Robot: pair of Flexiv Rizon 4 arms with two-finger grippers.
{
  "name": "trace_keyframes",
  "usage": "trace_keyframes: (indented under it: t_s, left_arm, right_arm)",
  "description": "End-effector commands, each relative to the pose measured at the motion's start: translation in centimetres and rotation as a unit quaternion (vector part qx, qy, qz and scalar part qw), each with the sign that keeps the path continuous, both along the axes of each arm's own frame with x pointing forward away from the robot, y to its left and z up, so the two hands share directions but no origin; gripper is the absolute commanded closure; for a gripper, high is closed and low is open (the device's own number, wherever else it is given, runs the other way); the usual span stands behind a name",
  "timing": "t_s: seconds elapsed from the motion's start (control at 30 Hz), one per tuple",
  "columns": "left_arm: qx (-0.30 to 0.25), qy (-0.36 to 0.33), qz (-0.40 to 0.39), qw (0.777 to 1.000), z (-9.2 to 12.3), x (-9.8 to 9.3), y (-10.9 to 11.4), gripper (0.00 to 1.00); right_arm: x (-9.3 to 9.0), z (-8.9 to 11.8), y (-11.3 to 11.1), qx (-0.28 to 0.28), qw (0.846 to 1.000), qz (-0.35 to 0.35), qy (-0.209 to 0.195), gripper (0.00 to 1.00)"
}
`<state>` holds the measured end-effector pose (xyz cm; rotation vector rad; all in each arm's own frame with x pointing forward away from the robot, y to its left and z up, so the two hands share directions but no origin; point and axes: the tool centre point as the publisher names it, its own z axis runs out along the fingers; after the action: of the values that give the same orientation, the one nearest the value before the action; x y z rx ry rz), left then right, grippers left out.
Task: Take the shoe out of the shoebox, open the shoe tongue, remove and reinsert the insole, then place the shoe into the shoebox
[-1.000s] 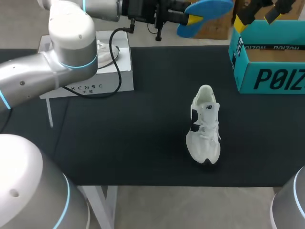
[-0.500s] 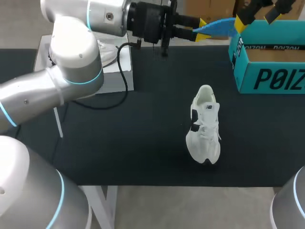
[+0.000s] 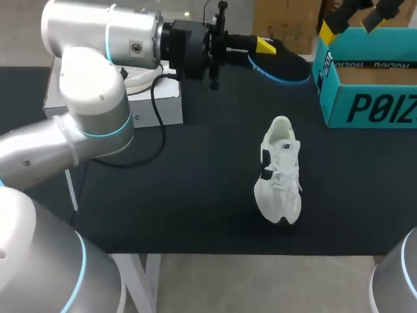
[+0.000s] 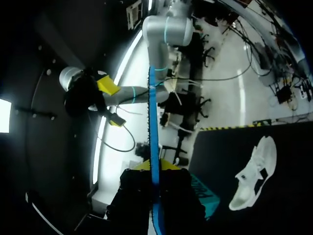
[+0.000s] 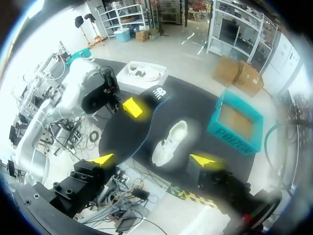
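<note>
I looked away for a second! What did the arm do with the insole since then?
The left gripper, shut on the insole, rolled its wrist. The insole flipped from blue face showing, through edge-on, to dark face up, and came a little lower. Nothing was let go. The shoe, the shoebox and the right gripper stayed put.

The left tool (image 3: 264, 44) rolls the insole (image 3: 281, 64) over beside the shoebox (image 3: 365, 107). Its broad blue face turns edge-on, and now its dark face shows with only a blue rim. The insole also sinks lower beside the shoebox, closer to the table (image 3: 195, 195).
</note>
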<state>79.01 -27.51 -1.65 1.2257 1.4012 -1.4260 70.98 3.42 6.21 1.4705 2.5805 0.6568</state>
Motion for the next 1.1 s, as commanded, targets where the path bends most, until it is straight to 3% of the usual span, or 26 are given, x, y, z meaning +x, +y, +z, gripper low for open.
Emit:
trace_keyframes:
  t_s: [0.03, 0.43, 0.53, 0.67, 1.1]
  left_arm:
    - [0.001, -0.001, 0.002, 1.0, 0.1, -0.2, 0.1, 1.0]
    - [0.001, -0.001, 0.002, 1.0, 0.1, -0.2, 0.1, 1.0]
    - [0.082, -0.158, -0.004, 0.984, 3.0, 0.7, 1.1, 1.0]
    - [0.093, -0.304, -0.02, 0.948, 4.6, 0.4, 1.5, 1.0]
    - [0.004, -0.414, -0.03, 0.91, 2.6, -1.6, 1.2, 1.0]
  right_arm:
    - [0.2, 0.1, 0.1, -0.001, 1.0, 0.0, 0.002, 0.0]
    - [0.2, 0.1, 0.1, -0.001, 1.0, 0.0, 0.002, 0.0]
    - [0.2, 0.1, 0.1, -0.001, 1.0, 0.0, 0.002, 0.0]
    - [0.2, 0.1, 0.1, -0.001, 1.0, 0.0, 0.002, 0.0]
    - [0.2, 0.1, 0.1, -0.001, 1.0, 0.0, 0.002, 0.0]
